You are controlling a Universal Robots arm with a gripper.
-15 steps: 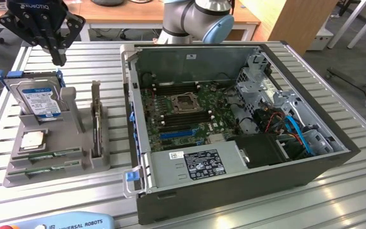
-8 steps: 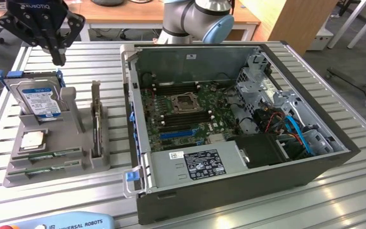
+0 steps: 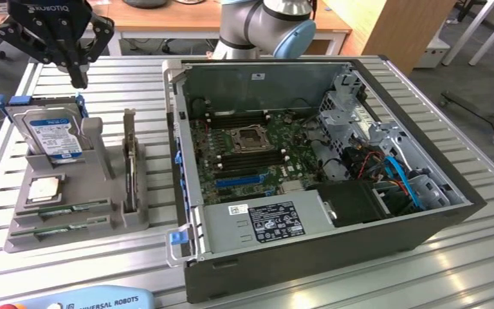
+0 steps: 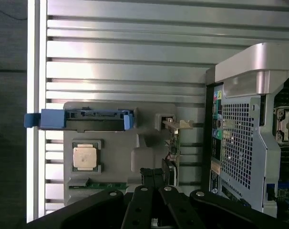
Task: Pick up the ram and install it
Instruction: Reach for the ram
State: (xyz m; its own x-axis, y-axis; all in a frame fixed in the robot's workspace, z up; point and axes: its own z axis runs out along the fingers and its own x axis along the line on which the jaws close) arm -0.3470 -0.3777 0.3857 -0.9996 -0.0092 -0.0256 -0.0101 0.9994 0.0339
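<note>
Green circuit board marks the ram (image 3: 65, 207), which sits on edge in a slot of the grey parts holder (image 3: 24, 241) at the lower left of the exterior view, just below the silver processor (image 3: 43, 188). What looks like a second green stick lies in the next slot towards the frame's bottom edge. In the wrist view the ram (image 4: 104, 183) shows as a thin green strip close to the processor (image 4: 85, 157), one end hidden behind the pincer (image 4: 156, 177). The pincer (image 3: 78, 77) is closed on nothing and hangs at the upper left of the exterior view, above the hard drive (image 3: 54, 132) in its blue caddy and well apart from the ram. The open computer case (image 3: 333, 251) stands on the slatted metal desk (image 3: 127, 84) at centre frame. The stick is probably very light and stiff but thin, easily cracked if bent and slippery on its flat faces. It is likely best pinched across those two faces near mid-length, clear of the contact edge down in the slot.
</note>
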